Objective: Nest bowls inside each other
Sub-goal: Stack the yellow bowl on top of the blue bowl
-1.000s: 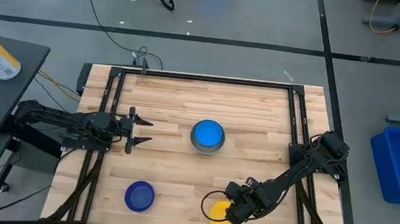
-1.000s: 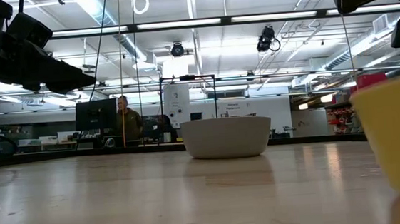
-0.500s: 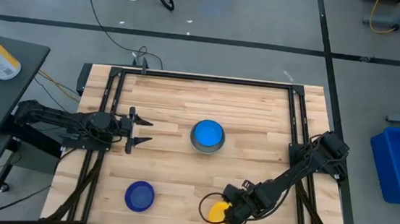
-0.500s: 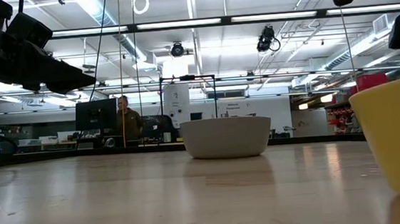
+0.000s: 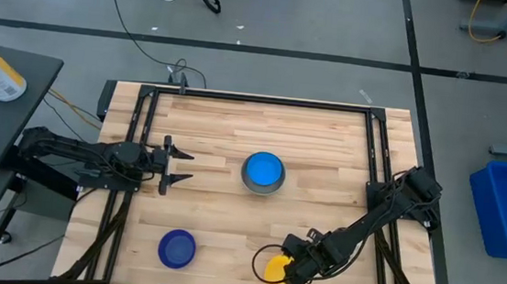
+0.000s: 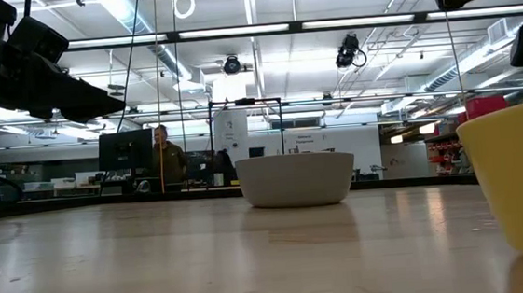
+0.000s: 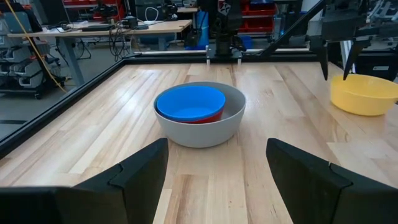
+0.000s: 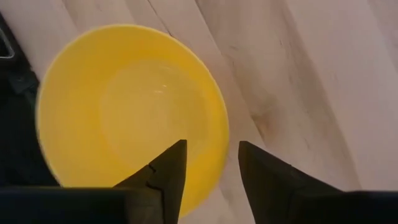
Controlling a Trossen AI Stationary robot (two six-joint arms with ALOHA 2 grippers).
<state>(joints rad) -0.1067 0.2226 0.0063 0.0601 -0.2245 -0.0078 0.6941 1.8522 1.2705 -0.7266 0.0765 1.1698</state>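
A grey bowl (image 5: 262, 173) stands on its base at the table's middle, with a red bowl (image 7: 208, 117) and a light blue bowl (image 7: 189, 102) nested in it. A yellow bowl (image 8: 124, 106) sits near the front edge, right of centre, and a dark blue bowl (image 5: 177, 248) sits front left. My right gripper (image 8: 210, 144) points down over the yellow bowl's rim (image 8: 222, 140), open, with one finger (image 8: 169, 168) inside the bowl and the other (image 8: 261, 171) outside; a gap shows beside each. My left gripper (image 5: 180, 166) hangs open left of the grey bowl.
A black frame (image 5: 257, 99) runs around the wooden table top (image 5: 327, 139). Bare wood lies between the grey bowl and the two front bowls. In the low view a person (image 6: 163, 154) stands far behind the table.
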